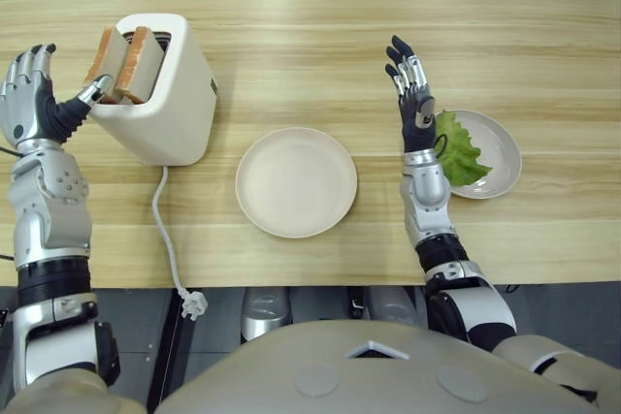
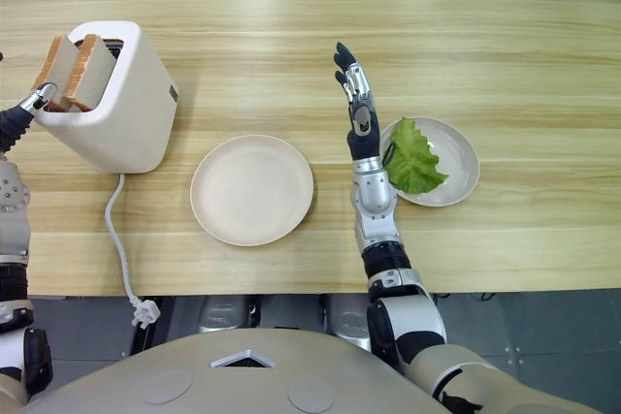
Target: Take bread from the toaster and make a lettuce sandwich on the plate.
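Touching the left bread slice (image 1: 105, 53) in the toaster (image 1: 175, 109) with the thumb of the open left hand (image 1: 27, 94). Holding the right hand (image 1: 412, 94) outstretched, empty, just left of the lettuce (image 1: 461, 152).

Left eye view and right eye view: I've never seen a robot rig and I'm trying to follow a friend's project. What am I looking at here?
Both pictures come from one stereo camera on a humanoid robot's head, looking down at a wooden table. The two eyes sit slightly apart, so they show the same scene. The metal arms are the robot's own.

Its left hand is beside a white toaster. The hand is open, with one of its fingers reaching to the two bread slices that stick up from the slots. Its right hand is open with fingers straight, just beside a small plate holding a lettuce leaf. An empty round plate lies in the middle. The toaster's cord trails over the near edge, its plug loose. Neither hand holds anything.
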Robot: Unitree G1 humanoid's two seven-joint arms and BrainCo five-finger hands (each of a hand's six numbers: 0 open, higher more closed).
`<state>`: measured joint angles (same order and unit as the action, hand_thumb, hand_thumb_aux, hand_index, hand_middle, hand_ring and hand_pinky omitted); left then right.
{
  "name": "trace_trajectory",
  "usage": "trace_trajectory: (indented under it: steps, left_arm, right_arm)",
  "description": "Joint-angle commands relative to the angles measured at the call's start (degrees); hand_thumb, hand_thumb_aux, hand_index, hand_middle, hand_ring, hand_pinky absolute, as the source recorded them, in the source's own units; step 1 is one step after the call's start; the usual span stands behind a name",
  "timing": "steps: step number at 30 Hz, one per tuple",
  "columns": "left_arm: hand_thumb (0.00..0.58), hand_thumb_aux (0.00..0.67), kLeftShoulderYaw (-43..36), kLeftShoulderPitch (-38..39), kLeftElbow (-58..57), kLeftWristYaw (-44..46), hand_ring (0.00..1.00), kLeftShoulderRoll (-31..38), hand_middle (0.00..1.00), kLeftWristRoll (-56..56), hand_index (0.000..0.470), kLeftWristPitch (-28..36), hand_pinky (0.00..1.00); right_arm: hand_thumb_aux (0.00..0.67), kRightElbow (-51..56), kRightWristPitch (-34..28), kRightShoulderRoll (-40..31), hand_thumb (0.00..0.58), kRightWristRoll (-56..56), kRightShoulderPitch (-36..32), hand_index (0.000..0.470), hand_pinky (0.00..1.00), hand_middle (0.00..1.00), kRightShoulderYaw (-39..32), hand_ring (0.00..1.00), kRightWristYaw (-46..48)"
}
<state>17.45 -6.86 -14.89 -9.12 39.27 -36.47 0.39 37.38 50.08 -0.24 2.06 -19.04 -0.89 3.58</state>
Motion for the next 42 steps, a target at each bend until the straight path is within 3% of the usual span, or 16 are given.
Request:
trace_trajectory:
  steps: [1, 7, 16, 17, 18, 19, 36, 41, 42]
  left_arm:
    - [0.0, 0.0, -1.98, -2.8, -6.16, -0.01, 0.0, 1.99, 0.0, 1.98, 0.0, -0.73, 0.0]
    - [0.0, 0.0, -4.94, -5.79, -12.39, -0.09, 0.0, 2.42, 0.0, 4.42, 0.0, -2.58, 0.0]
    - [0.0, 0.0, -7.88, -7.09, -12.77, -0.75, 0.0, 2.87, 0.0, 5.28, 0.0, -2.72, 0.0]
    - [0.493, 0.41, -8.01, -7.13, -12.88, -0.72, 0.0, 2.87, 0.0, 5.56, 0.281, -2.85, 0.0]
    - [0.493, 0.41, -8.01, -6.93, -12.7, -1.01, 0.0, 2.89, 0.0, 5.64, 0.281, -2.87, 0.0]
    - [0.58, 0.67, -8.0, -6.76, -12.55, -1.31, 0.0, 2.92, 0.0, 5.81, 0.46, -2.88, 0.0]
    - [0.58, 0.67, -9.48, -7.24, -12.85, -3.28, 0.0, 2.01, 0.0, 8.41, 0.46, -4.37, 0.0]
    - [0.58, 0.67, -5.27, -7.2, -8.34, -8.36, 0.0, 2.78, 0.0, 9.05, 0.46, -3.78, 0.0]
    - [0.58, 0.67, -3.93, -7.18, -6.61, -9.74, 1.0, 2.88, 1.0, 9.32, 0.46, -3.87, 1.0]
  right_arm:
    - [0.0, 1.77, 0.45, 0.08, 0.0, -0.01, -0.66, 0.0, 0.0, 0.0, 0.22, 0.0, -0.09]
    - [0.0, 2.72, 1.11, 0.28, 0.0, 0.17, -1.09, 0.0, 0.0, 0.0, -0.12, 0.0, 0.08]
    - [0.0, 3.19, 1.49, 0.18, 0.0, 0.47, -1.34, 0.0, 0.0, 0.0, -0.24, 0.0, -0.18]
    - [0.0, 3.19, 1.49, 0.17, 0.0, 0.52, -1.35, 0.0, 0.0, 0.0, -0.24, 0.0, -0.21]
    - [0.0, 3.15, 1.5, 0.14, 0.0, 0.52, -1.29, 0.0, 0.0, 0.0, -0.25, 0.0, -0.16]
    - [0.0, 3.13, 1.53, 0.11, 0.0, 0.53, -1.25, 0.0, 0.0, 0.0, -0.26, 0.0, -0.11]
    - [0.0, 3.11, 1.71, -0.3, 0.0, 0.93, -1.13, 0.0, 0.0, 0.0, -0.16, 0.0, -0.3]
    - [0.0, 3.29, 1.66, -0.32, 0.0, 1.34, -1.31, 0.0, 0.0, 0.0, -0.26, 0.0, -0.44]
    - [0.0, 3.23, 1.64, -0.32, 0.0, 1.45, -1.31, 0.0, 0.0, 0.0, -0.21, 0.0, -0.52]
